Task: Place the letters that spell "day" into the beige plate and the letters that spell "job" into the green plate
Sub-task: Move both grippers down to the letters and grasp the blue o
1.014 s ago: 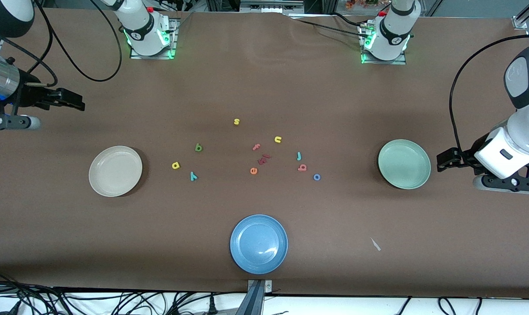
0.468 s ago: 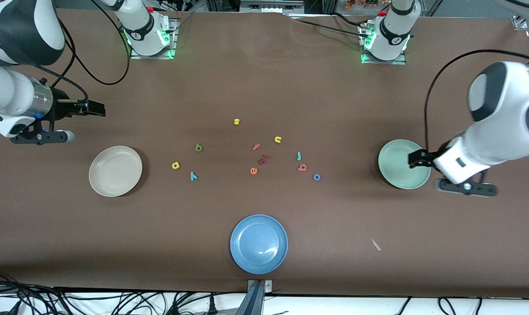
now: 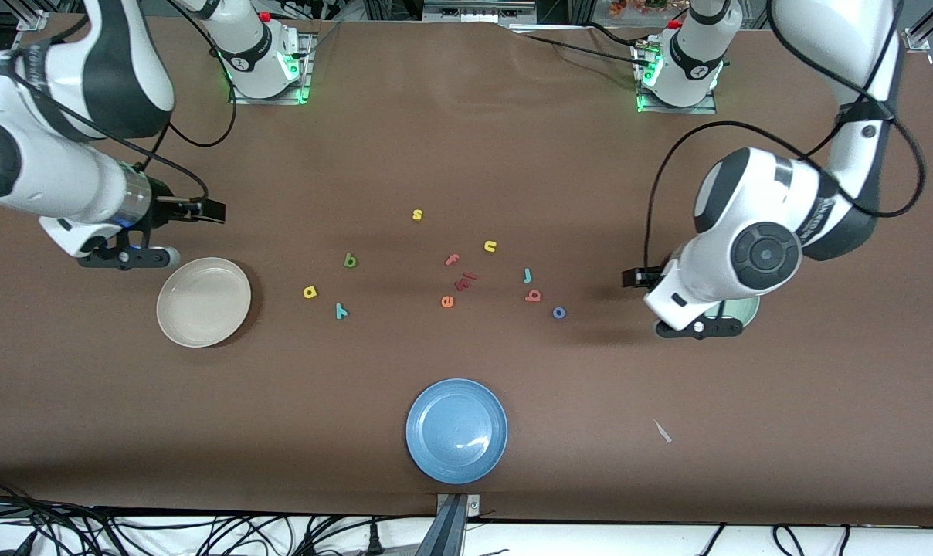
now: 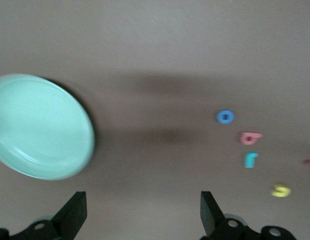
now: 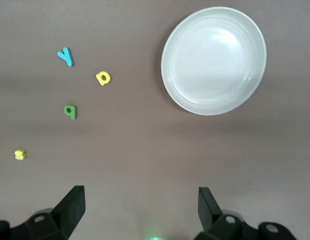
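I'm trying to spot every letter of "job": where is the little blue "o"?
In the front view the blue "o" lies on the bare table, just nearer the camera than the red-pink "b", toward the green plate.

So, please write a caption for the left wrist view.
Open left tool over the table, green plate beside it.

Glossy smooth blue plate on a matt brown table covering.
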You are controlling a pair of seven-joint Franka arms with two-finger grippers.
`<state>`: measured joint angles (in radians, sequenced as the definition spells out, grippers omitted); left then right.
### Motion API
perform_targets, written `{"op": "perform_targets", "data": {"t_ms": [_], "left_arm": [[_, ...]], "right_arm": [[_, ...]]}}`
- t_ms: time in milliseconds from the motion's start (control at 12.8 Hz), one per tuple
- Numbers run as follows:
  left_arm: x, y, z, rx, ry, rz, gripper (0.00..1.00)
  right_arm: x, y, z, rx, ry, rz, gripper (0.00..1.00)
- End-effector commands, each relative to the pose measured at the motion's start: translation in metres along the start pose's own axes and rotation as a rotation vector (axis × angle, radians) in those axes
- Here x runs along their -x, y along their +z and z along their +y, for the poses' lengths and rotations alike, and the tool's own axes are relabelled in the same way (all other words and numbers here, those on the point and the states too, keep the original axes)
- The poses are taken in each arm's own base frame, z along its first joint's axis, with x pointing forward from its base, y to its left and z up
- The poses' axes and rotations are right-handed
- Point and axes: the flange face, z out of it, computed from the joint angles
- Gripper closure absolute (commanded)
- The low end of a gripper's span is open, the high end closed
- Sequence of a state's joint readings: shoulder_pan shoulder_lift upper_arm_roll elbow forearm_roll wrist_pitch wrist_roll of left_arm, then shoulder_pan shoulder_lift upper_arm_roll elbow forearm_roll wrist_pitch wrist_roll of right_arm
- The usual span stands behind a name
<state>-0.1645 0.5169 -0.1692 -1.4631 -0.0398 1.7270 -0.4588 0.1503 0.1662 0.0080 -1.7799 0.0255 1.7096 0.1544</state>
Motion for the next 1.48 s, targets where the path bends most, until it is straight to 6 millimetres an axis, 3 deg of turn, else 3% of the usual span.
{"op": "perform_targets", "data": {"t_ms": [0, 78, 234, 546, 780, 1014, 1249, 1405], "left_arm": [[-0.014, 0.03, 0.022, 0.093, -0.169, -0.015, 0.0], [-0.015, 0.046, 0.044, 0.102, -0.2, 0.008, 0.0], [-0.023, 0.079, 0.063, 0.12, -0.312, 0.029, 0.0], [-0.025, 0.131, 0.085, 0.082, -0.465, 0.028, 0.04], [-0.04, 0.148, 0.093, 0.149, -0.534, 0.11, 0.04], [-0.04, 0.162, 0.094, 0.138, -0.534, 0.101, 0.16], [-0.035, 0.185, 0.098, 0.143, -0.533, 0.124, 0.21], [-0.034, 0.189, 0.101, 0.163, -0.545, 0.145, 0.27]], "right_arm": [[0.007, 0.029, -0.011, -0.012, 0.034, 0.043, 0.0], [0.01, 0.039, -0.023, -0.012, 0.034, 0.058, 0.0], [0.013, 0.062, -0.043, -0.016, 0.062, 0.081, 0.0], [0.024, 0.118, -0.084, -0.048, 0.104, 0.165, 0.0], [0.026, 0.158, -0.115, -0.076, 0.145, 0.175, 0.0], [0.026, 0.202, -0.157, -0.094, 0.175, 0.176, 0.0], [0.022, 0.23, -0.169, -0.105, 0.177, 0.173, 0.0], [0.017, 0.247, -0.169, -0.115, 0.18, 0.173, 0.01]]}}
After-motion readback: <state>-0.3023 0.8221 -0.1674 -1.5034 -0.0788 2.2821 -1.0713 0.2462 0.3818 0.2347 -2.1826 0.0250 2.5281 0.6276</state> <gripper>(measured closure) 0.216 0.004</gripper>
